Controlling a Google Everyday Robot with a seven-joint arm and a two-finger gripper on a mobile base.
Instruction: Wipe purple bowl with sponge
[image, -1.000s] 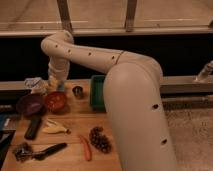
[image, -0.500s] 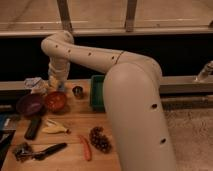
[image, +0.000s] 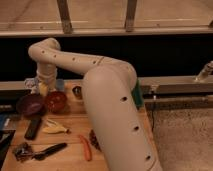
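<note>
Broadly: one pale arm (image: 110, 100) arching over a wooden desk (image: 70, 159), then two round bowls side by side at the left rear. Purple bowl (image: 30, 105), shallow and dark maroon, left of a red-orange bowl (image: 56, 101); contents of either hard to make out. Just behind and between them, the gripper (image: 43, 93), jaws closed on one sponge (image: 44, 89), small, pale yellow, above the bowls' far rims. Nearer: one yellow banana-like item (image: 54, 129), one red sausage-like item (image: 86, 148).
</note>
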